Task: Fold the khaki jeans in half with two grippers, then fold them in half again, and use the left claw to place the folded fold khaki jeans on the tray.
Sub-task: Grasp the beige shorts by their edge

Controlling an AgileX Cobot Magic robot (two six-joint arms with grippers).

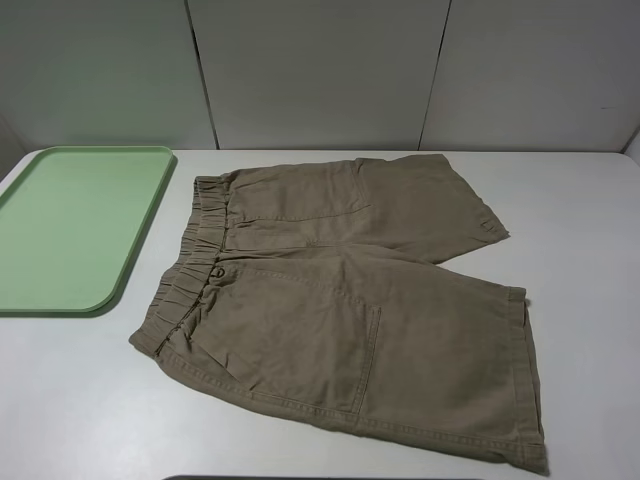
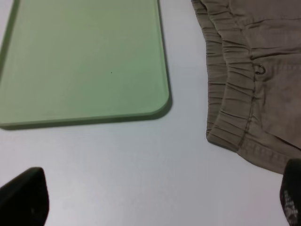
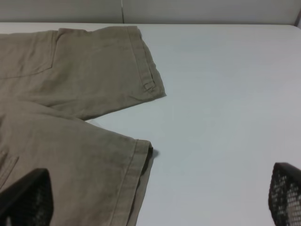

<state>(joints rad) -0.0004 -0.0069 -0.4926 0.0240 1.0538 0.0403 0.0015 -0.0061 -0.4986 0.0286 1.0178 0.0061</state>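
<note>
Unfolded khaki jeans [image 1: 350, 310] lie flat on white table [image 1: 585, 260], waistband twd tray [image 1: 70, 230], near it, not touching. left gripper [image 2: 157, 200] & right gripper [image 3: 157, 195]: fingers spread wide, both holding nothing.

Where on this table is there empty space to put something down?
The tray is bare. The table lies free to the right of the khaki jeans, in the narrow strip between them and the tray, and in front of the tray. The middle is crowded: the jeans cover it, spread flat.
</note>
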